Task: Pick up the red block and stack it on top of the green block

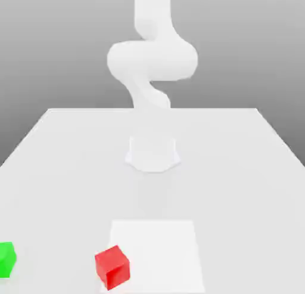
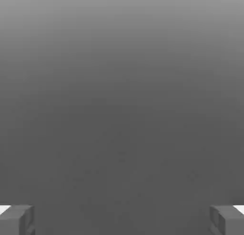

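Resting apart, the red block (image 1: 112, 268) and green block (image 1: 6, 260) share the table (image 1: 238, 197).

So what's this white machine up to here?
Nothing is being handled at this moment. The white robot arm stands over the pale flat table, and its two-fingered tool is open and empty. The small bright red cube and small bright green cube sit apart, not stacked yet.
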### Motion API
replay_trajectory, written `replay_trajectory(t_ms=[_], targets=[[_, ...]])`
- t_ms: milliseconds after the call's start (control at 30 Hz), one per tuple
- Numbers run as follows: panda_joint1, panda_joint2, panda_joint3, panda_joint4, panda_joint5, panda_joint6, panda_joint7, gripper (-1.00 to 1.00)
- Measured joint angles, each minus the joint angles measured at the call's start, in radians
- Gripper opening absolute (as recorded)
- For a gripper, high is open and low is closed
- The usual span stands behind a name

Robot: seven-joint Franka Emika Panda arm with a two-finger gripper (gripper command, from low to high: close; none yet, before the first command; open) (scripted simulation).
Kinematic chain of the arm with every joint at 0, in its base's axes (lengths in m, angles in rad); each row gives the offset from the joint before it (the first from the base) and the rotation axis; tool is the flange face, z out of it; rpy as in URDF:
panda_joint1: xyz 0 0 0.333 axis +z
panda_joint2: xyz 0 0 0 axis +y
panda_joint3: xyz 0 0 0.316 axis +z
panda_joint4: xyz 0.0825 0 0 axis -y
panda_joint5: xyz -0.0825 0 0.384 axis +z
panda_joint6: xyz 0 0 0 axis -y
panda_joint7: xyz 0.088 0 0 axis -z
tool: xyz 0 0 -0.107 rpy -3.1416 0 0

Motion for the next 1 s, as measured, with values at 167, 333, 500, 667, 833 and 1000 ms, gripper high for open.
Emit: replay_trajectory(t_ms=[167,333,500,667,833,1000], targets=[[0.069,0.187,-0.094,-0.036,0.048,0.07,-0.177,0.0],[0.119,0.37,-0.168,-0.071,0.102,0.136,-0.354,0.0],[0.14,0.553,-0.212,-0.106,0.155,0.203,-0.53,0.0],[0.127,0.73,-0.226,-0.142,0.173,0.272,-0.681,0.0],[0.103,0.893,-0.234,-0.177,0.129,0.351,-0.782,0.0],[0.037,1.071,-0.155,-0.155,0.208,0.488,-0.862,0.0]])
